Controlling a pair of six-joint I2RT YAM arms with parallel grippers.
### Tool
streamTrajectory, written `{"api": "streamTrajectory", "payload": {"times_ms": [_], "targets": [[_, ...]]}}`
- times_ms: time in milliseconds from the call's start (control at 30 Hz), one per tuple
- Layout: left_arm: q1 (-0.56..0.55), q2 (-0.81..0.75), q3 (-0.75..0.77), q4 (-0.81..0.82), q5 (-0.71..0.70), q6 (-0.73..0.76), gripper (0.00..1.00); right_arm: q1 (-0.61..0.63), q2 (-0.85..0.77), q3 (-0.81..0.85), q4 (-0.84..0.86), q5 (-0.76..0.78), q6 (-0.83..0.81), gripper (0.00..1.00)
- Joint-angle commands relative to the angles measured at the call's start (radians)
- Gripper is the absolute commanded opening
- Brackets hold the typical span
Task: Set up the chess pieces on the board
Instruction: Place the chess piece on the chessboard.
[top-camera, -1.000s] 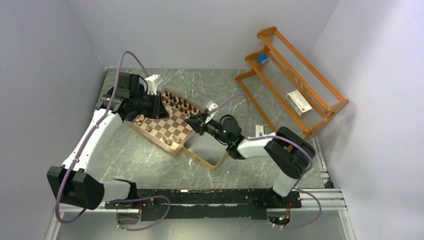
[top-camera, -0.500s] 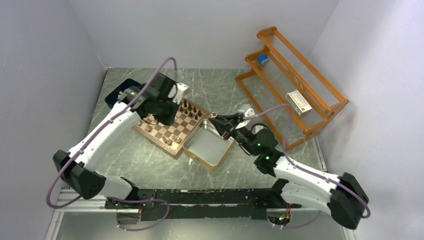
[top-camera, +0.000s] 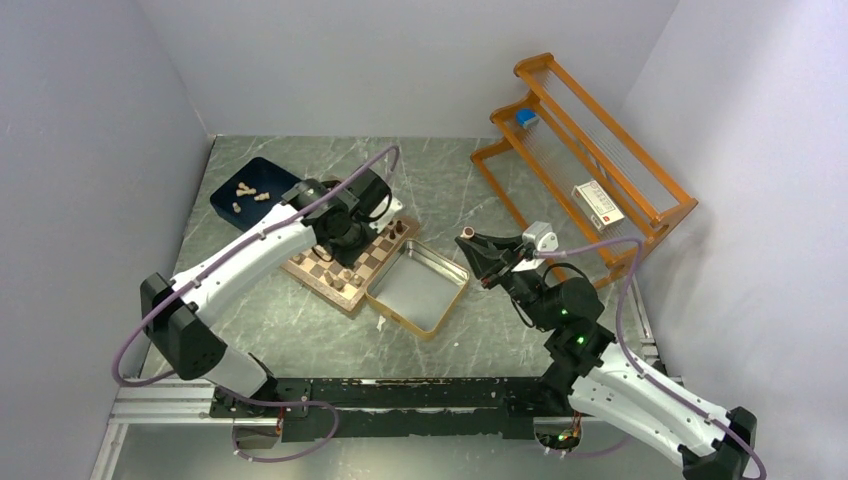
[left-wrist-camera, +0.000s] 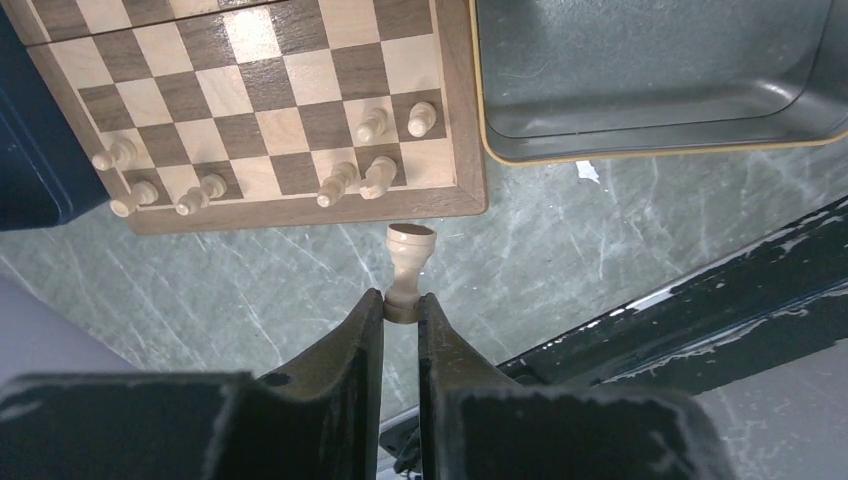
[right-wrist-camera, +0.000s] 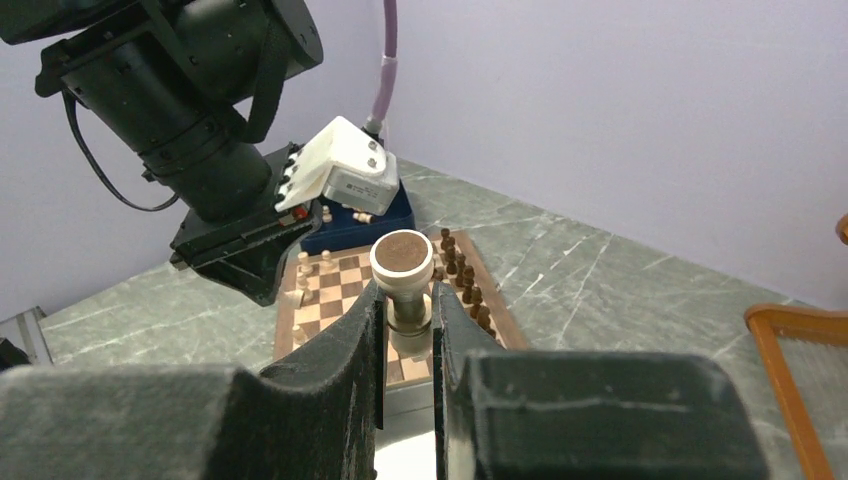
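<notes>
The left gripper (left-wrist-camera: 400, 305) is clamped on the head of a pale tan turned wooden chessman (left-wrist-camera: 408, 255). In the left wrist view this piece hangs just outside the near rim of the square wooden chessboard (left-wrist-camera: 300, 212) of light and dark brown squares, over the grey-green marbled table (left-wrist-camera: 250, 285) and not yet on any square. The right gripper (right-wrist-camera: 405, 300) is closed on a second chessman (right-wrist-camera: 402, 258), whose round brown-felted base with a cream rim is turned towards the wrist camera. From overhead it is held off the board, past the far right corner of the silver gold-rimmed tin (top-camera: 418, 290), which looks empty and lies against the board's right edge. As for progress, the dark brown chessmen (right-wrist-camera: 462, 275) stand in rows along the board's far edge, and that side looks done or close to it, though they are too small to count. The near side is thinner: seven pale men (left-wrist-camera: 378, 178) stand on the two ranks by the near rim, with many squares between them bare. Several more loose pale pieces (top-camera: 245, 190) lie in the navy tray (top-camera: 275, 175) at the table's far left corner. By my reckoning the job is past halfway. What is left is to seat the two carried pieces and bring over the tray's contents.
</notes>
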Motion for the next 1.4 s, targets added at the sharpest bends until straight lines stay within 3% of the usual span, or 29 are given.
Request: {"api": "streamTrajectory", "payload": {"times_ms": [0, 233, 400, 767, 1367], "targets": [[-0.039, 0.036, 0.035, -0.020, -0.080, 0.068, 0.08, -0.001, -0.043, 0.032, -0.076, 0.025, -0.017, 0.09], [-0.090, 0.071, 0.033, -0.024, -0.178, 0.134, 0.07, -0.002, -0.087, 0.070, -0.141, 0.024, -0.059, 0.09], [-0.102, 0.072, -0.059, -0.021, -0.274, 0.190, 0.06, -0.001, -0.115, 0.098, -0.193, 0.019, -0.043, 0.09], [-0.155, 0.120, -0.142, 0.007, -0.169, 0.270, 0.10, -0.001, -0.175, 0.138, -0.225, 0.046, -0.003, 0.09], [-0.181, 0.255, -0.183, 0.009, -0.229, 0.270, 0.09, -0.001, -0.218, 0.141, -0.247, 0.075, -0.002, 0.10]]}}
